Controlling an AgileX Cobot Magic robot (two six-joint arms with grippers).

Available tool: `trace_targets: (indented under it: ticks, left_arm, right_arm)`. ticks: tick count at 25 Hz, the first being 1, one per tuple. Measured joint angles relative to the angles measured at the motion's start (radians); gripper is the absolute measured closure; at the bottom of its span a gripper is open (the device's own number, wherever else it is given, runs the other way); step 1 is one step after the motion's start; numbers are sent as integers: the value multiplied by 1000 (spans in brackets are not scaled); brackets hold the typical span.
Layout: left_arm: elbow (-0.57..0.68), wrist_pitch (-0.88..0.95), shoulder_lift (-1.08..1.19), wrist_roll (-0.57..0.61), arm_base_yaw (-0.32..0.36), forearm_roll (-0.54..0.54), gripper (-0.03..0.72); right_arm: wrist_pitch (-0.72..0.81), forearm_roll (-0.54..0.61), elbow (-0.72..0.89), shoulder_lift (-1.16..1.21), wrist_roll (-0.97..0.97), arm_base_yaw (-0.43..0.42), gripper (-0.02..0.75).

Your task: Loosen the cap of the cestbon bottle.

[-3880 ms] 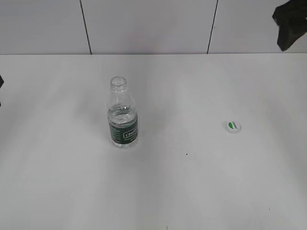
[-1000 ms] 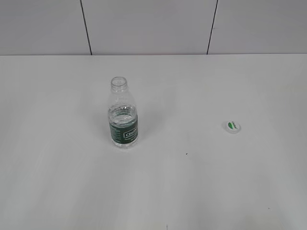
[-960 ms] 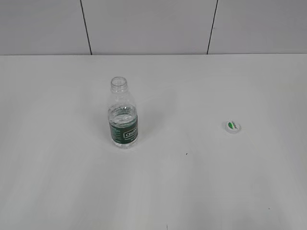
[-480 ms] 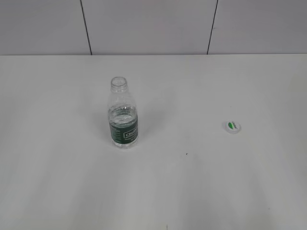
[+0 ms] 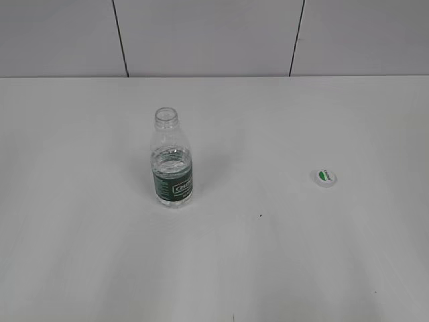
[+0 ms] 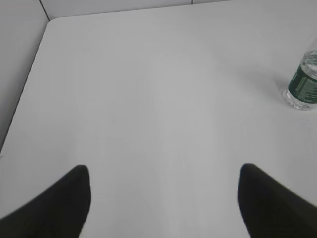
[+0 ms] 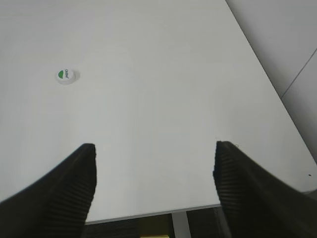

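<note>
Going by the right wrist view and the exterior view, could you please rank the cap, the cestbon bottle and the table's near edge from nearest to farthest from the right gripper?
From the right gripper:
1. Table's near edge, just below the fingertips.
2. Cap, ahead and to the left on the table.
3. Cestbon bottle, out of the wrist view; the exterior view shows it well left of the cap.

Cestbon bottle [image 5: 172, 162] upright on the table [image 5: 268, 268], cap [image 5: 324, 177] well apart to its right.
</note>
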Motion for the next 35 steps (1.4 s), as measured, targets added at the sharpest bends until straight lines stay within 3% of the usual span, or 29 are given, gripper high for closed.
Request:
trace_targets:
  ticks: [35]
  left_arm:
    - [0, 0, -59, 0, 0, -1, 157]
  right_arm:
    - [0, 0, 3, 0, 0, 37, 175]
